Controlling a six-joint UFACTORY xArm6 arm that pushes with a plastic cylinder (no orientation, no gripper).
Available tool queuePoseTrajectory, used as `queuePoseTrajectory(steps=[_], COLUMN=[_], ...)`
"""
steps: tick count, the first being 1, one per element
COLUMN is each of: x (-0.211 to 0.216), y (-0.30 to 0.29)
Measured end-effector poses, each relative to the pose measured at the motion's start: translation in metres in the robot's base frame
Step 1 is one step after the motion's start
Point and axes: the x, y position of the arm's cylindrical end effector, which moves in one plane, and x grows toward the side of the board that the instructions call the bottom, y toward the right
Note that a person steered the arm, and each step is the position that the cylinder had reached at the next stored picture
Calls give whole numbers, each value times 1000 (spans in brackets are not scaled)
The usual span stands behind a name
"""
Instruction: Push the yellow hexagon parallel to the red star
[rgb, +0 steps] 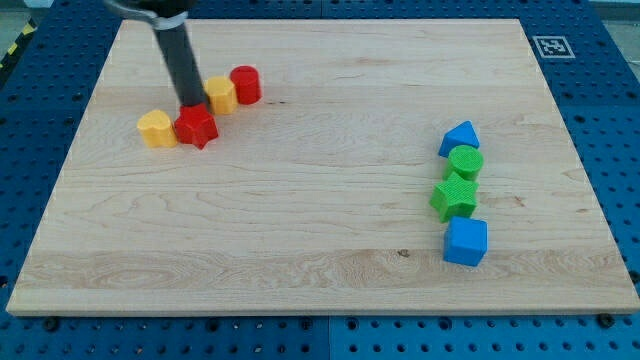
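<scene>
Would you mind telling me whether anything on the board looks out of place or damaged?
Nothing stands out. The red star, two yellow blocks and a red cylinder cluster at the view's upper left with my tip just behind the star. The blue and green blocks line up at the right, all intact.

Rod (178, 55) top cut off; hides pt of yellow block (221, 95).
</scene>
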Motion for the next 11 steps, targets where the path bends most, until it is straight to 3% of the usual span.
queuePoseTrajectory(steps=[2,4,5,7,8,10,11], x=[-31,-90,-84,-23,-21,-19,27], y=[64,39,75,150,161,120,118])
